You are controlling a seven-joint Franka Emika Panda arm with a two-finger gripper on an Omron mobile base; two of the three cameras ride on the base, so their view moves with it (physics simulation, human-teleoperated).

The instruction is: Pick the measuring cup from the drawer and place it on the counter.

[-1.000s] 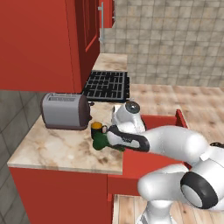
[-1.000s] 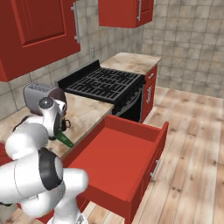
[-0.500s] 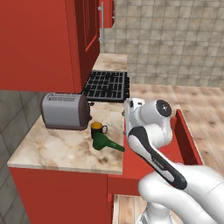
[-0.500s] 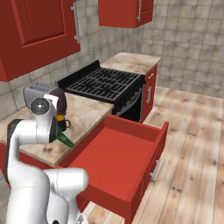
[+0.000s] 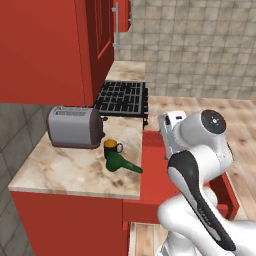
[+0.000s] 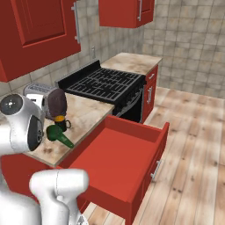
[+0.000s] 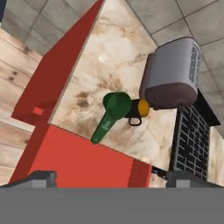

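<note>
Nearest the camera, the pincer (image 7: 109, 175) had drawn back and risen: a second earlier the hand sat low beside the measuring cup (image 5: 120, 163), and by now it hung high above the drawer (image 6: 127, 162), looking down. The two tips showed well apart at the lower edge of the hand view with nothing between them, so the pincer read as open and empty.

The cup lay on the table (image 5: 75, 165), on its side by the look of it, bowl toward the mug (image 5: 112, 147) and handle running out toward 4 o'clock in the left base view, toward the table's edge by the drawer. Bowl and mug appeared touching or just beside each other; the views did not settle which. The cup had held its place across the last second.

Judgement: cup out of the drawer and resting on stone, arm clear of it — the task looked essentially done.

Farther back stood the toaster (image 5: 75, 127), then the stove grate (image 5: 122, 97).

Hard to read: the arm's white body hid part of the drawer in both base views.
</note>
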